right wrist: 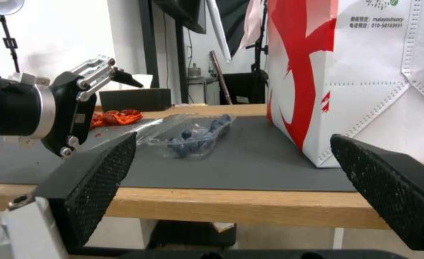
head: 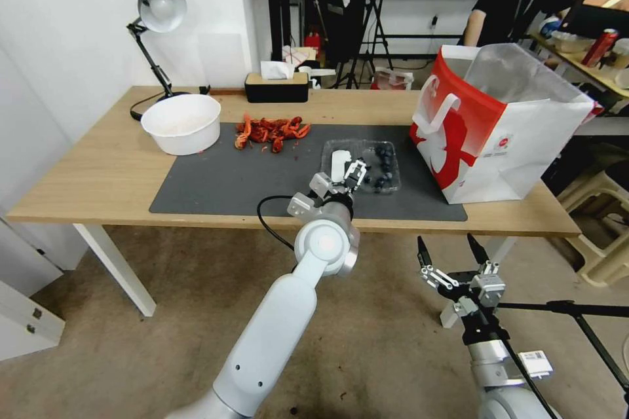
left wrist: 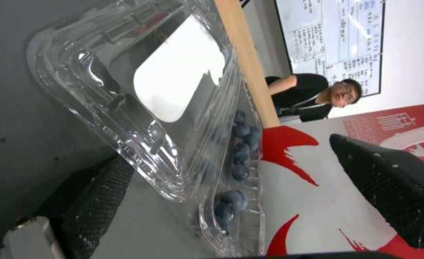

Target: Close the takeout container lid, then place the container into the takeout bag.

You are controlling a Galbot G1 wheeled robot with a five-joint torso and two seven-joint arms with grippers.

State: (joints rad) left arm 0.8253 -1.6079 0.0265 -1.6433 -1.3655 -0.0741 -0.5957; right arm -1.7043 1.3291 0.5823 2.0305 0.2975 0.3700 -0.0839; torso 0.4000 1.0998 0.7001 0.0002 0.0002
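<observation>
At frame centre, the left gripper [head: 350,173] spreads wide around the lid [left wrist: 174,86], one finger [left wrist: 97,201] seemingly beneath it; the right gripper [head: 452,250] gapes empty, lower right.

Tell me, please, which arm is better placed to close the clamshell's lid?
The left. Its pincer is open right at the lid of the takeout container on the grey mat. The right pincer hangs open a little above table height, in front of the table edge.
</observation>
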